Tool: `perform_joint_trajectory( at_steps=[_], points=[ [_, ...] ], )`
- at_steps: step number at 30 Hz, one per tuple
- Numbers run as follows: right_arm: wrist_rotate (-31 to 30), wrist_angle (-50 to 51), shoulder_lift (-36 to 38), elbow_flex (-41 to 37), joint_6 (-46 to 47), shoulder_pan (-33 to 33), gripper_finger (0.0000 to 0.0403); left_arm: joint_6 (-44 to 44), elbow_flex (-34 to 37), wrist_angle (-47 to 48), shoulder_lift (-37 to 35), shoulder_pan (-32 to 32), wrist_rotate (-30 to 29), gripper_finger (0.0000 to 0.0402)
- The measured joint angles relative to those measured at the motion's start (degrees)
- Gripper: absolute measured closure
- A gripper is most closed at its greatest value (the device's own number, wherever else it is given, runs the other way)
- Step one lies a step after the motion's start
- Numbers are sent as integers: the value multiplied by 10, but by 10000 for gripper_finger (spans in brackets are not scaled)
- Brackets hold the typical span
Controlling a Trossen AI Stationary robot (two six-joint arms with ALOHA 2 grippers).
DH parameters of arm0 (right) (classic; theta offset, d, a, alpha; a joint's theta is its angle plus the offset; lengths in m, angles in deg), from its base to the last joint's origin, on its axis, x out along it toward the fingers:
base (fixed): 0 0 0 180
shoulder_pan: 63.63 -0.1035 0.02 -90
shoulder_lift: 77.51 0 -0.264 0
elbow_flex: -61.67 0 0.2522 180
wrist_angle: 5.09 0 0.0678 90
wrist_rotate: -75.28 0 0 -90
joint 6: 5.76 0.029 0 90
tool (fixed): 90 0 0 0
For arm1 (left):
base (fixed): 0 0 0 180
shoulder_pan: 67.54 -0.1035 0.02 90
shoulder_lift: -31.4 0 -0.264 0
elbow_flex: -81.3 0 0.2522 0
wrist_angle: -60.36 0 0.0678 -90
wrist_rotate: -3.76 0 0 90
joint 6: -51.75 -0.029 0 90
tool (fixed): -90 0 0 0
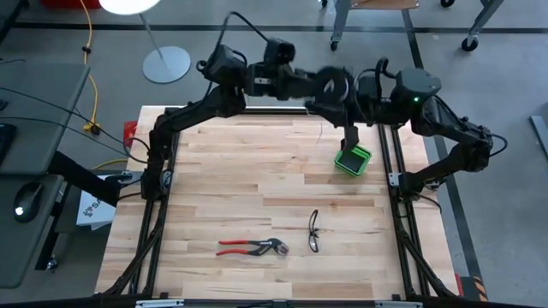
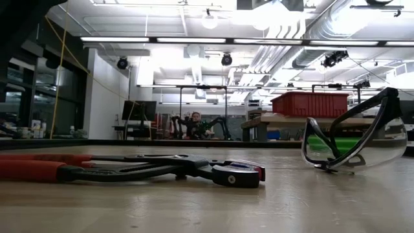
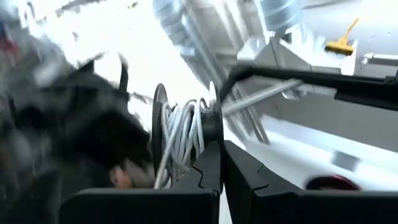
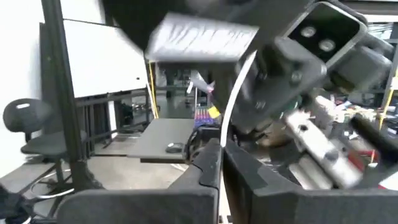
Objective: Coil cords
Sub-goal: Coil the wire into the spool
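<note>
My left wrist view shows the spool (image 3: 186, 140), white cord (image 3: 177, 134) wound on, pinched in the closed left gripper (image 3: 222, 171); the closed right gripper (image 4: 221, 165) pinches the cord's upward-running strand above the table's far edge (image 1: 257, 115).

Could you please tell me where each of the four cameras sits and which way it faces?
High: overhead, facing down on table, both arms.
Low: table height, facing across pliers, glasses; part of an arm at upper left; both also seen from above.
Left wrist: past shut left claw gripping spool.
Right wrist: past shut right claw pinching white cord.
</note>
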Motion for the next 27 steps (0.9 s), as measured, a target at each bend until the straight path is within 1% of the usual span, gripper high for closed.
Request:
perform_joint_trajectory(
  at_steps=[3,6,10,13,18,21,24,27],
  points=[
    [-1,-5,-1,1,11,1,403,-43,0,-32,0,-7,-47,402],
    [-2,-9,-1,1,15,1,403,-81,0,-44,0,-11,-80,401],
    [-8,-24,-6,1,17,1,397,-129,1,-44,-1,-13,-90,401],
    [-25,-21,-11,1,15,0,370,-140,0,-50,-4,-15,-103,402],
    [-62,-28,-28,-1,11,0,297,-151,-1,-63,-5,-12,-102,401],
    [-77,-34,-39,0,5,1,265,-151,0,-75,-4,-10,-103,402],
    [-86,-32,-51,0,-15,1,250,-150,0,-82,-7,-10,-104,401],
    [-87,-34,-56,0,-15,1,248,-156,0,-82,-11,-10,-104,401]
  ],
)
